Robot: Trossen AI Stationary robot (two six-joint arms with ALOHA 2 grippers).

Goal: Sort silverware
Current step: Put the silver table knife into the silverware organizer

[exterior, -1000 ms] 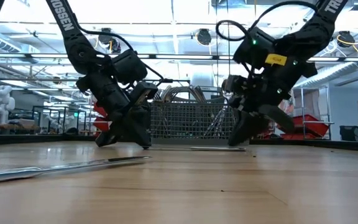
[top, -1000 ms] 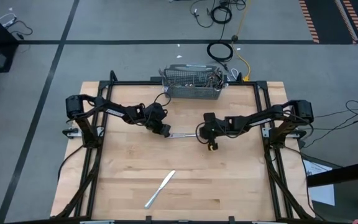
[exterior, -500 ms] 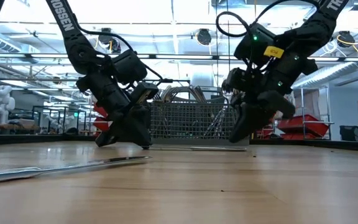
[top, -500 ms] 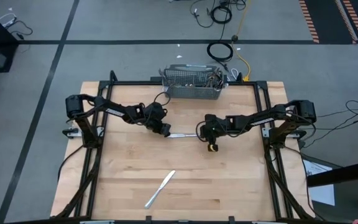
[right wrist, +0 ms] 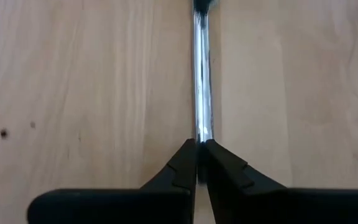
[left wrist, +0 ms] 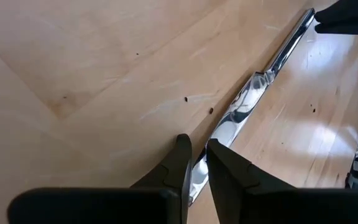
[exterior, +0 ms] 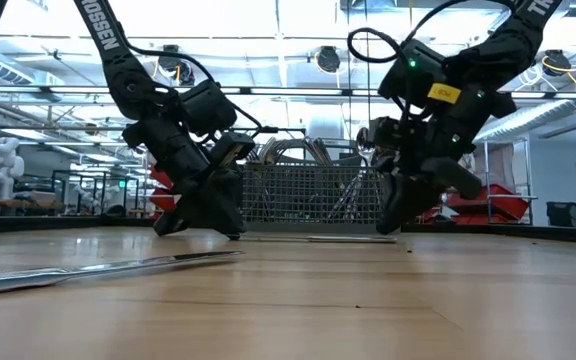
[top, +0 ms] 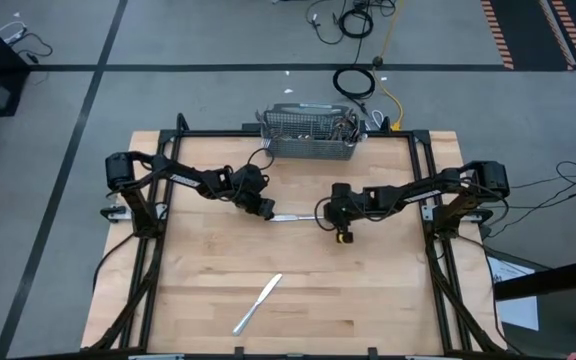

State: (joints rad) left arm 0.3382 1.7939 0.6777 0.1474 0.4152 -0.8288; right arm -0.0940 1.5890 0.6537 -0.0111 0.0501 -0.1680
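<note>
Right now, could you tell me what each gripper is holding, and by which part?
Both are at one knife lying on the table: the left gripper straddles one end with a small gap, while the right gripper pinches the other end.

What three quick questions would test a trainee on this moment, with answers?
1. True or false: the left gripper and right gripper are both down at the front knife.
2. Where does the wire basket stand? A) at the table's far edge; B) at its front edge; C) between the two grippers.
3. How many pieces of silverware lie loose on the bare wood?

Key:
1. False. They sit at opposite ends of the centre piece; the front knife lies alone.
2. A.
3. Two: the centre piece and the front knife.
</note>
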